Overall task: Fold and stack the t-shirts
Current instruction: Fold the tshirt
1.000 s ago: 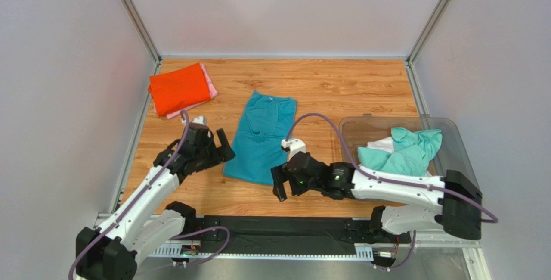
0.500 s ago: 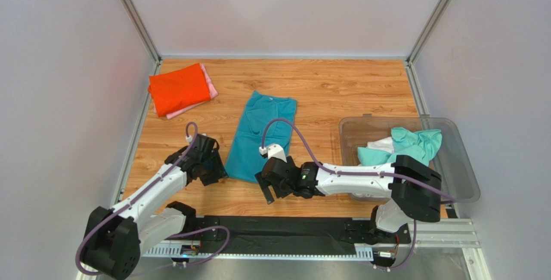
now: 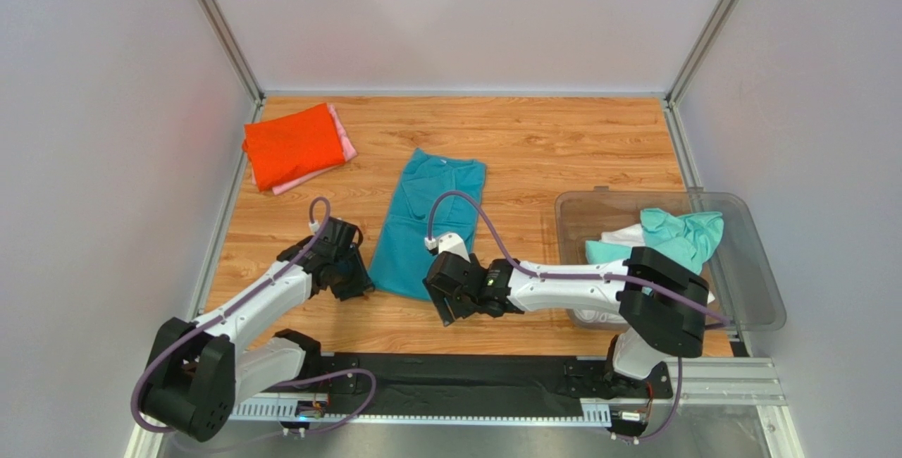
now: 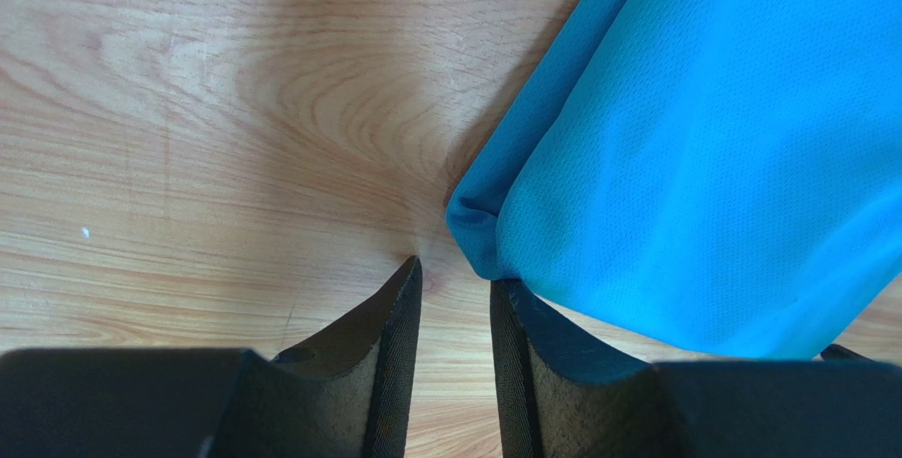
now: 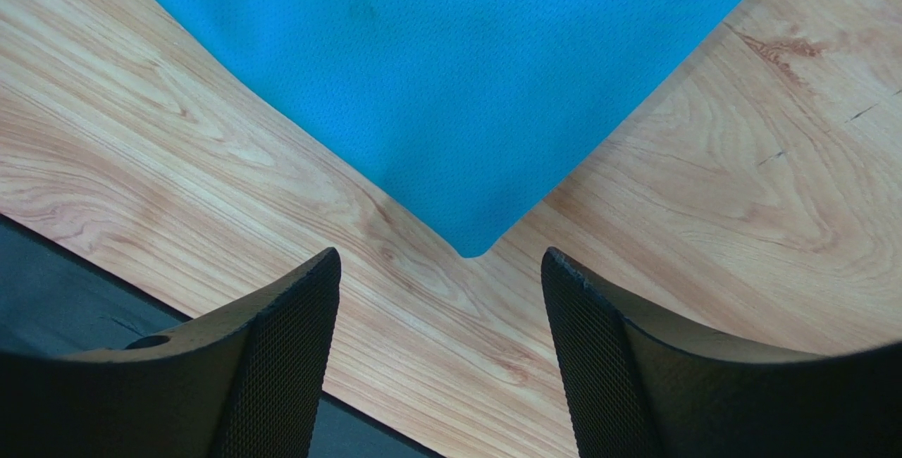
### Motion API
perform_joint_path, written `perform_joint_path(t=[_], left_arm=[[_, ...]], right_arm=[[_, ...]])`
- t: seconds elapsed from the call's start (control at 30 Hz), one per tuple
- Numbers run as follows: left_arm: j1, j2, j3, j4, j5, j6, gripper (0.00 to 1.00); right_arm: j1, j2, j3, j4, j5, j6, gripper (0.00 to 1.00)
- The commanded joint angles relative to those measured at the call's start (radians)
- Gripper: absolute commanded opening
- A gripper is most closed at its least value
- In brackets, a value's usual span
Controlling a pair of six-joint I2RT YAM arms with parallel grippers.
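A teal t-shirt (image 3: 429, 220) lies folded lengthwise on the middle of the wooden table. My left gripper (image 3: 356, 287) sits low at its near left corner. In the left wrist view the left gripper (image 4: 455, 271) has a narrow gap showing only bare wood; the teal corner (image 4: 479, 228) lies just past the tips, brushing the right finger (image 4: 529, 331). My right gripper (image 3: 446, 310) is at the near right corner. Seen from the right wrist, the right gripper (image 5: 440, 252) stands wide open, the teal corner (image 5: 471, 236) just ahead. An orange-red t-shirt (image 3: 291, 144) lies folded on a pink one (image 3: 341, 136).
A clear plastic bin (image 3: 741, 268) at the right holds a crumpled mint-green t-shirt (image 3: 672, 236) and a white one (image 3: 625, 236). A black strip (image 3: 466, 373) runs along the table's near edge, close behind both grippers. Grey walls enclose the table.
Both arms have come in to the teal shirt's near corners, the right one moving left. Both pairs of jaws have narrowed, the left much more.
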Motion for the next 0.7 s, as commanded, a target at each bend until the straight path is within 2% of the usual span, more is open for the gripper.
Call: perform_joint_path(t=[0.0, 0.2, 0.33, 0.43, 0.53, 0.67], left_arm=[[0.001, 0.007, 0.008, 0.032, -0.002, -0.009, 0.38], [0.014, 0.000, 0.021, 0.027, 0.004, -0.014, 0.38], [0.015, -0.071, 0.023, 0.007, 0.004, -0.021, 0.38], [0.017, -0.103, 0.025, -0.007, -0.002, -0.026, 0.39], [0.017, -0.102, 0.025, -0.002, -0.002, -0.028, 0.40], [0.020, -0.039, 0.035, 0.015, -0.002, -0.028, 0.41]], right_arm=[[-0.005, 0.016, 0.037, 0.017, -0.001, -0.015, 0.71], [-0.011, 0.017, 0.027, 0.017, -0.004, -0.014, 0.70], [-0.015, 0.019, 0.026, 0.018, -0.007, -0.011, 0.68], [-0.017, 0.020, 0.024, 0.021, -0.007, -0.009, 0.62], [-0.017, 0.023, 0.018, 0.024, -0.007, -0.004, 0.50], [-0.017, 0.023, 0.015, 0.037, -0.019, -0.006, 0.48]])
